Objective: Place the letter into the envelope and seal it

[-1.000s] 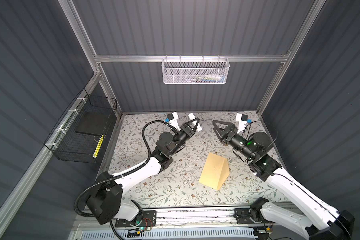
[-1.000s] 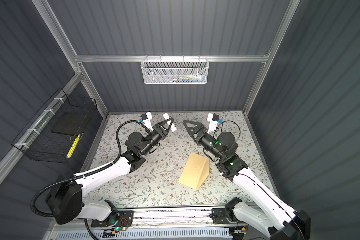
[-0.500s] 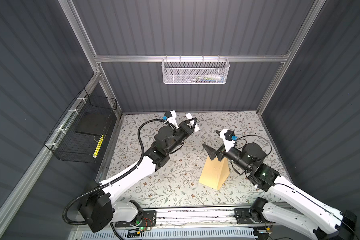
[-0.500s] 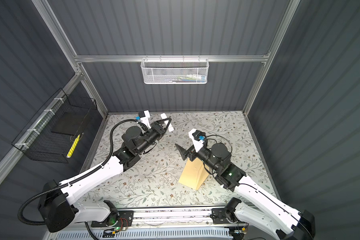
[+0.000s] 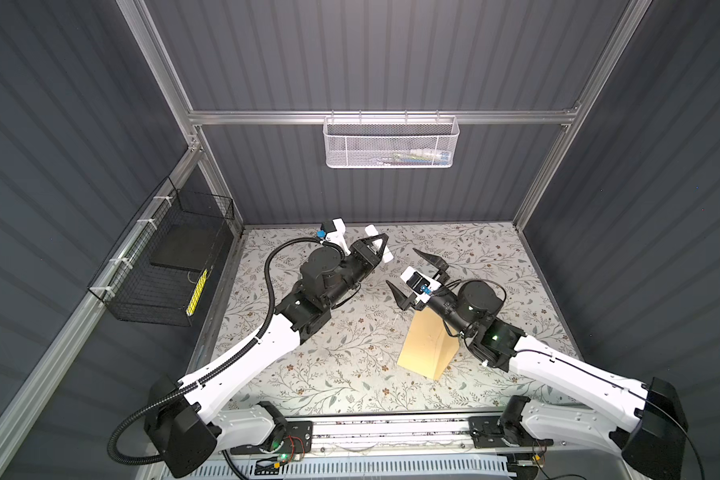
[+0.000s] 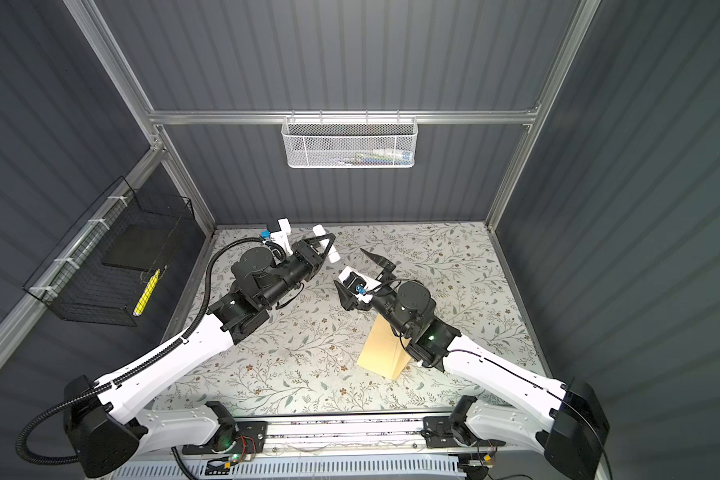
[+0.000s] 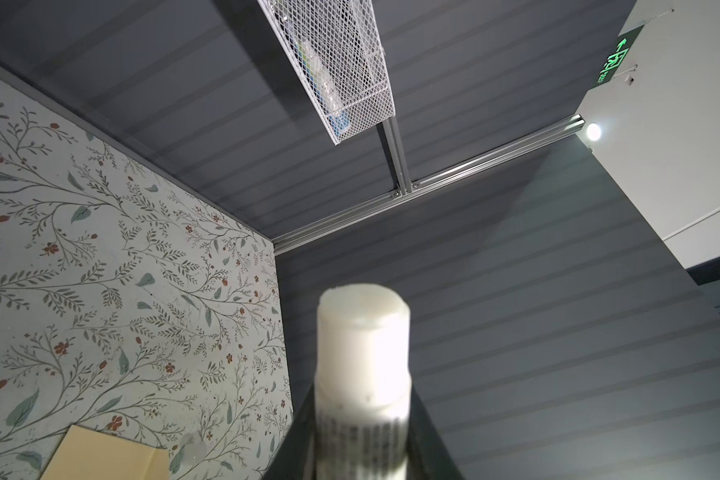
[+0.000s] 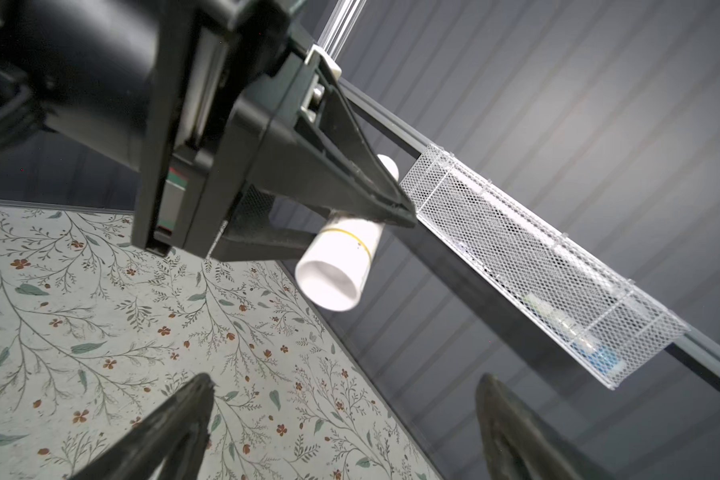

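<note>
The tan envelope (image 5: 425,347) (image 6: 383,349) lies on the floral table right of centre, and its corner shows in the left wrist view (image 7: 105,455). My right arm crosses above its far end. The letter is out of view. My left gripper (image 5: 378,245) (image 6: 328,243) (image 7: 362,436) is raised near the back and shut on a small white tube (image 7: 362,353) (image 8: 337,266) that sticks out on both sides. My right gripper (image 5: 400,267) (image 6: 349,267) (image 8: 341,390) is open and empty, facing the left gripper (image 8: 350,224) from close by.
A white mesh basket (image 5: 391,143) (image 8: 537,266) with small items hangs on the back wall. A black wire basket (image 5: 163,266) hangs on the left wall. The floral table (image 5: 350,365) is walled by dark panels on three sides.
My right gripper has swung left and toward the front, turning over, and its arm now lies above the envelope. My left gripper holds the tube in nearly the same place.
</note>
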`<state>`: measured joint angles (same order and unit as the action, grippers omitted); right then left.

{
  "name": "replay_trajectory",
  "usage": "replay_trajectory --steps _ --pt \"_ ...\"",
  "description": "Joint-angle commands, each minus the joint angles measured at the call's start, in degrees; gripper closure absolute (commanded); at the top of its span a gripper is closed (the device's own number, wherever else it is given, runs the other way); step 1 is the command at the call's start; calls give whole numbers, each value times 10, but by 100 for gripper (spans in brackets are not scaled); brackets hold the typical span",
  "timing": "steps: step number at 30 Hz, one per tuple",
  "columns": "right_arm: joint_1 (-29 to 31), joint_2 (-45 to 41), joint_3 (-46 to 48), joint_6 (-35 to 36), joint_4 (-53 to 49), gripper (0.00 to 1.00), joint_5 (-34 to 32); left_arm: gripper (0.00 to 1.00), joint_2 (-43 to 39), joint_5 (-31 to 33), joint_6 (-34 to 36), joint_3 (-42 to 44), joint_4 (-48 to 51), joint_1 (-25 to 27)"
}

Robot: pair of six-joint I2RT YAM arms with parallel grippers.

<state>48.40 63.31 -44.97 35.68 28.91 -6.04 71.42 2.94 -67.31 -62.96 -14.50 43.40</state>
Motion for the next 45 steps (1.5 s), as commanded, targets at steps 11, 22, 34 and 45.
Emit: replay_trajectory --steps 11,22,34,45 --pt "4 22 -18 17 46 22 -17 100 30 -17 -51 -24 -11 -5" --pt "3 56 -23 8 84 40 -23 100 44 -25 -56 -27 -19 -5" --pt "3 73 -31 -6 87 57 -25 100 52 -27 -61 -25 -31 -5" --pt "3 78 -40 -26 91 61 -25 100 55 -25 -60 -18 -34 -5"
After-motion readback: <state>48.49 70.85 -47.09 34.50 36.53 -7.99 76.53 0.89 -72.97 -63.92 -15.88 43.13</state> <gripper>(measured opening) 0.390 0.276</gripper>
